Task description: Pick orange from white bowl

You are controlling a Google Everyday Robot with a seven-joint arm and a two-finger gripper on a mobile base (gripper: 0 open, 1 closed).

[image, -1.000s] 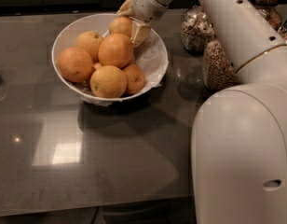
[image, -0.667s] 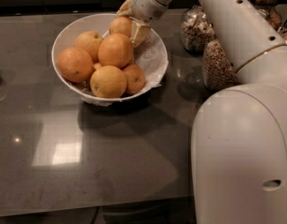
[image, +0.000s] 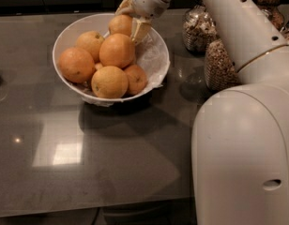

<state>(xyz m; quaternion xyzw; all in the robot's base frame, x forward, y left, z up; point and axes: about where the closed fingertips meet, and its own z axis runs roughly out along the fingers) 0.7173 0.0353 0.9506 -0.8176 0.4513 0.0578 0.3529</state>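
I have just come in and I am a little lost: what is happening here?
The robot's arm reaches across the grey table to the white bowl, which holds about six oranges. Its gripper is at the bowl's far side, right at the rearmost orange. That orange sits on the pile, not yet lifted out. Two jars stand beside the bowl.

A kitchen, I'd say: dry-food jars (image: 219, 67) stand near my glossy tabletop's (image: 111, 163) far right corner. My tool (image: 133, 18) is at the far rim of the white bowl (image: 56, 55) of fruit.

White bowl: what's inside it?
Six oranges show, piled on crumpled white paper; the end effector sits at the back orange. Whatever lies beneath the pile is covered.
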